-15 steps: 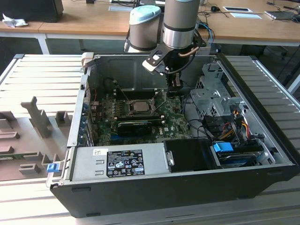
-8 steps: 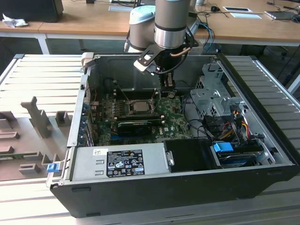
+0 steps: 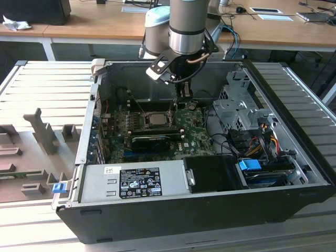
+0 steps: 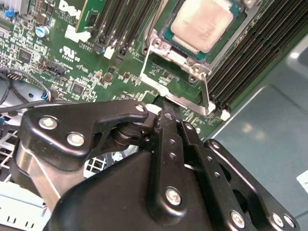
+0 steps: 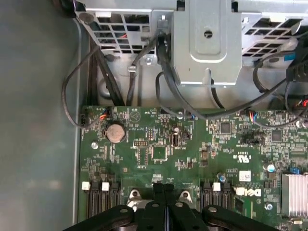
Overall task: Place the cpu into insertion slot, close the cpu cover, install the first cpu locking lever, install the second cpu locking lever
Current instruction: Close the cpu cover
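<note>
Dull silver-grey square cpu (image 4: 204,24) sits in socket, so step 1 done. Thin silvery hinged cpu cover (image 4: 185,102) looks raised, not closed. Black pincer (image 4: 163,110) clenched, tips at cover's edge. Levers prob. not yet set.

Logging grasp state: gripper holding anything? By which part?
Cannot tell. The gripper is shut with its tips at the outer edge of the cpu cover; pinch or mere contact is unclear. The cpu is not held.

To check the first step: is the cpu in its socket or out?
In: in the second wrist view the cpu lies flat inside the socket, its silver top uncovered.
</note>
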